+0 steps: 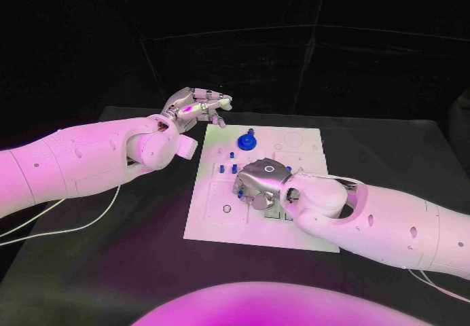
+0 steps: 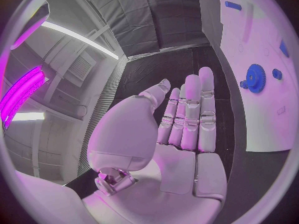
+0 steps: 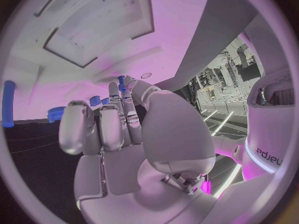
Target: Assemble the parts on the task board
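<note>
The white task board (image 1: 299, 146) lies in the middle of the black table. A blue gear (image 1: 247, 142) stands on its far part, with small blue pegs (image 1: 228, 168) nearer the middle. My right hand (image 1: 259, 183) is low over the board's centre, fingers pointing down at it. In the right wrist view a small blue peg (image 3: 121, 79) shows between its thumb and a fingertip. My left hand (image 1: 196, 105) hovers beyond the board's far left corner, holding nothing. The left wrist view shows its fingers (image 2: 187, 114) straight, with the gear (image 2: 255, 77) on the board (image 2: 261, 119).
Black table (image 1: 128, 258) surrounds the board on all sides. A white cable (image 1: 68, 227) trails under my left arm across the table's left part. More blue pieces (image 3: 8, 102) lie on the board past my right hand.
</note>
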Controlling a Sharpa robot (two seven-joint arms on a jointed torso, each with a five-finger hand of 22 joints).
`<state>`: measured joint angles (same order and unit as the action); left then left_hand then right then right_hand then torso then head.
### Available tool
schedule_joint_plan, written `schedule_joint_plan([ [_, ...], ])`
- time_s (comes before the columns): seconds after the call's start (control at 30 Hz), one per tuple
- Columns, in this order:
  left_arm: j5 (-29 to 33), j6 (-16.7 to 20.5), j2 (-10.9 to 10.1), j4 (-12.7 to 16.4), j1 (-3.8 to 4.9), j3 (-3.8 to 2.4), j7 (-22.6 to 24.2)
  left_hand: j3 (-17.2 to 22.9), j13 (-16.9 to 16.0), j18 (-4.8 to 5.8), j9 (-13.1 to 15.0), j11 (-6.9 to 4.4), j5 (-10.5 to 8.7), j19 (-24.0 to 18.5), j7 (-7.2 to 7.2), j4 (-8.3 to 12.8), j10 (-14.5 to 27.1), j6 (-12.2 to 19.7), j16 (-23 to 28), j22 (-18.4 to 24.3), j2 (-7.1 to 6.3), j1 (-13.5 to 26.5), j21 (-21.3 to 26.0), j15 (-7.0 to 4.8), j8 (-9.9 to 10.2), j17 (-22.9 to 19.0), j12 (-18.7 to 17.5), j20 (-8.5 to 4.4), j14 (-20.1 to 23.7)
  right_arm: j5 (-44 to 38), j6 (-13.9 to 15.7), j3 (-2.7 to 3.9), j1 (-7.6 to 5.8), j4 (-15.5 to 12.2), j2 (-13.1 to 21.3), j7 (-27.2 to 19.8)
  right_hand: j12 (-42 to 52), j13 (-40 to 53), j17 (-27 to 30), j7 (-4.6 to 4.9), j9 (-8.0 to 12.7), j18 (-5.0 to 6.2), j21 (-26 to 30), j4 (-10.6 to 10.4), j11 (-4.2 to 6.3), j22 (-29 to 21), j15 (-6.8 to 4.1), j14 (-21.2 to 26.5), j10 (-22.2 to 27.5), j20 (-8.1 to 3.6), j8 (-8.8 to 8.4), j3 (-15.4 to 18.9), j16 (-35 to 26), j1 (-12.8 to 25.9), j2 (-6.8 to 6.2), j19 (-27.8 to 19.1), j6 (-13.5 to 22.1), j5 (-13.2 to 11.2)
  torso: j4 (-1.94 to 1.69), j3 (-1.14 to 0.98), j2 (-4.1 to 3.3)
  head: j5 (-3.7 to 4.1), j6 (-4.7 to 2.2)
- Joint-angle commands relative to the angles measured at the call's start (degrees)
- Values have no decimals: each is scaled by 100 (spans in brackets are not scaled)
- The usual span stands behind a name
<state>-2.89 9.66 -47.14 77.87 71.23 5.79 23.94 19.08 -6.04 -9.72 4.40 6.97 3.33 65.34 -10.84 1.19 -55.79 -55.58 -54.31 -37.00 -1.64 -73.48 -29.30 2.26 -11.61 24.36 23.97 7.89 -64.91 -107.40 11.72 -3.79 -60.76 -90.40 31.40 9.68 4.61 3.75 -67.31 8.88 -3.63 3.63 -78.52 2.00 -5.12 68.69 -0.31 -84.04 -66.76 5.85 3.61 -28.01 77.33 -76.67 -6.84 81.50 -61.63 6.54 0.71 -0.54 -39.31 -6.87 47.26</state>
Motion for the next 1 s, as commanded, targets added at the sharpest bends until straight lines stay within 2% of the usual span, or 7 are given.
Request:
schedule_joint_plan([
  [0.03, 19, -74, -2, 1, 10, -5, -8, -30, -7, -70, -7, -17, 18, 40, -1, 18, 37, 33, -29, 10, -5, -44, 18, -11, -37, -5, 19, -3, 40, 81, 211, 1, -7, 3, 2, -52, -46, -7, 43, -13, 9, 80, 42, -4, -9, -46, 61, -173, 115, 32, -25, 54, -38, 73, -47, -25, 274, 11, 1, 0, 1, 3, -3],
  [0.27, 19, -87, -2, -3, 10, -4, -29, -33, -6, -70, -7, -16, 18, 40, -3, 19, 42, 37, -31, 12, -2, -47, 20, -10, -40, -7, 24, -2, 41, 152, 642, 0, -6, -20, 57, -65, -69, -10, 254, -68, -4, 126, 198, -36, -65, -290, 94, -122, 539, 64, -12, 235, -165, 144, -141, -123, 815, 40, 5, -4, -1, 9, -14],
  [0.5, 19, -97, -9, -13, 10, -4, -38, -33, -6, -70, -7, -16, 18, 40, -3, 19, 42, 37, -31, 12, -2, -47, 20, -10, -40, -7, 24, -2, 41, 534, 934, 11, -46, -343, 472, -217, 23, 5, 396, -3, -33, 150, 280, -86, -57, -416, 89, -100, 576, 62, 28, 419, -247, 182, -136, -162, 743, 132, 16, 0, 11, 61, -57],
  [0.63, 19, -104, -12, -17, 10, -4, -42, -35, -6, -70, -8, -14, 18, 41, -4, 21, 48, 42, -32, 14, -1, -51, 22, -10, -42, -10, 26, -2, 43, 857, 779, 27, -276, -606, 908, -175, 136, 19, 420, -19, -44, 147, 282, -104, -29, -412, 66, -104, 473, 52, 45, 510, -258, 167, -117, -144, 654, 206, 4, 3, 11, 125, -115],
  [0.77, 19, -106, -20, -14, 10, -4, -44, -35, -6, -70, -8, -14, 18, 41, -4, 21, 48, 42, -32, 14, -1, -51, 22, -10, -42, -10, 26, -2, 43, 1060, 485, 32, -480, -669, 1213, -6, 194, 20, 431, -36, -47, 147, 285, -122, -10, -412, 53, -107, 416, 40, 49, 569, -261, 178, -129, -135, 609, 210, 11, 14, 13, 183, -172],
  [0.8, 19, -107, -21, -14, 10, -4, -44, -35, -6, -70, -8, -14, 18, 41, -4, 21, 48, 42, -32, 14, -1, -51, 22, -10, -42, -10, 26, -2, 43, 1084, 414, 33, -522, -673, 1283, 49, 204, 18, 437, -45, -46, 147, 287, -130, -5, -413, 50, -108, 413, 37, 46, 601, -263, 190, -146, -133, 602, 204, 18, 7, 4, 200, -198],
  [1.0, 19, -134, -19, -12, 10, -3, -35, -35, -6, -70, -8, -14, 18, 41, -4, 21, 48, 42, -32, 14, -1, -51, 22, -10, -42, -10, 26, -2, 43, 935, 190, 35, -639, -589, 1556, 254, 223, 0, 494, -103, -43, 150, 313, -157, 17, -445, 42, -103, 469, 30, 38, 758, -295, 210, -205, -137, 569, 169, 9, 0, 1, 260, -260],
])
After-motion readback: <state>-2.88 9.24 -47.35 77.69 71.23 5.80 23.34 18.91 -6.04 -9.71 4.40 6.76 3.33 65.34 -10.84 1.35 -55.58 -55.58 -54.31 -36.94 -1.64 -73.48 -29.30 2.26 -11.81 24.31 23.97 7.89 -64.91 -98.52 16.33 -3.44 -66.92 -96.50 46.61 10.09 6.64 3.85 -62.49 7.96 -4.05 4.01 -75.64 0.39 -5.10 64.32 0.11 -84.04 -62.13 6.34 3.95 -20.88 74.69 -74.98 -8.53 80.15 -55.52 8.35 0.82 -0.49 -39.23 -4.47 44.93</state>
